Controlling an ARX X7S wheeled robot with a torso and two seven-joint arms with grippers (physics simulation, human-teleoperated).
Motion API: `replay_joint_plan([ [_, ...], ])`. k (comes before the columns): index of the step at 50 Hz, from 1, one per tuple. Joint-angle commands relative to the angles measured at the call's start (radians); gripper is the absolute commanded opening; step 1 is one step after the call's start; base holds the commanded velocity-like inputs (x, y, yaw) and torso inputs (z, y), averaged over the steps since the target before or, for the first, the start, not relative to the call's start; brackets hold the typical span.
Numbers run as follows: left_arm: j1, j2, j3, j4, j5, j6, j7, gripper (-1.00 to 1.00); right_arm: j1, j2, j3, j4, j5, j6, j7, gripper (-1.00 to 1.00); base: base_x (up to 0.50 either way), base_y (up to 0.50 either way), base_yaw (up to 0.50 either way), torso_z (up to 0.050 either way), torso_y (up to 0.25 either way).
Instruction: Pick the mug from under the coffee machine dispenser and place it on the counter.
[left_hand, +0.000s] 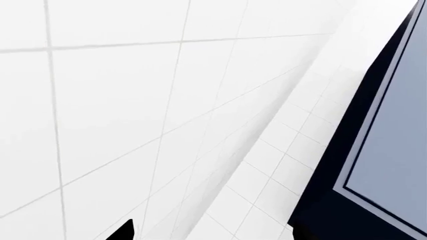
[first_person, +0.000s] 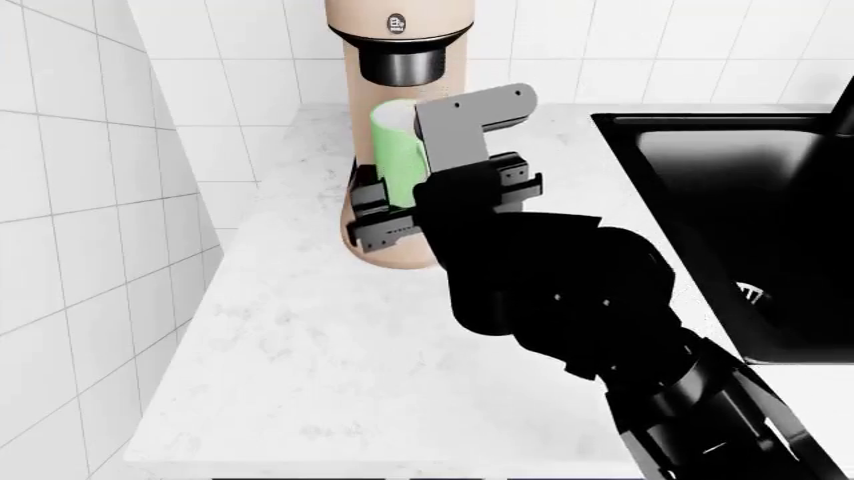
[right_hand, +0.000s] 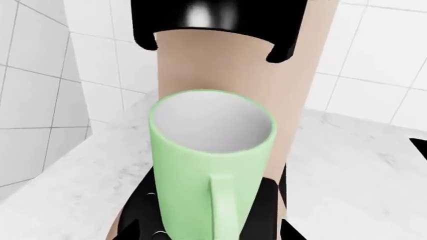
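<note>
Head view puts the right gripper (first_person: 424, 195) at the mug (first_person: 396, 150), which stands under the coffee machine dispenser (first_person: 400, 62), so the grasp looks like the step in hand. Its fingers flank the mug, handle toward the wrist; whether they are clamped, I cannot tell. Next: lift clear, then set it on the counter (first_person: 307, 340).

What I can't make out

From my head, my right arm (first_person: 561, 290) covers part of the mug (first_person: 395, 150) and the machine's base; my right gripper (first_person: 441, 205) hides its own grip. My right wrist view cuts off the mug's bottom and the nozzle's (right_hand: 213, 20) top. My left gripper (left_hand: 123, 231) shows only a dark tip.
</note>
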Motion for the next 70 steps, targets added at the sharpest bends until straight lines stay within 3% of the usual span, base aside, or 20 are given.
replay_joint_plan([
  [1, 0.003, -0.003, 0.002, 0.000, 0.001, 0.006, -0.002, 1.00, -0.018, -0.006, -0.021, 0.046, -0.036, -0.055, -0.035, 1.00, 0.00, 0.00, 0.00, 0.000, 0.000],
  [29, 0.014, -0.007, 0.005, 0.000, 0.002, 0.020, -0.003, 1.00, -0.015, -0.012, -0.046, 0.072, -0.055, -0.103, -0.056, 1.00, 0.00, 0.00, 0.00, 0.000, 0.000],
  [30, 0.014, -0.007, 0.006, 0.000, 0.003, 0.020, -0.004, 1.00, -0.015, -0.010, -0.050, 0.065, -0.059, -0.101, -0.048, -1.00, 0.00, 0.00, 0.00, 0.000, 0.000],
  [70, 0.015, -0.021, 0.016, -0.003, 0.010, 0.032, -0.016, 1.00, -0.012, 0.009, -0.049, -0.001, -0.026, -0.105, -0.013, -1.00, 0.00, 0.00, 0.00, 0.000, 0.000],
])
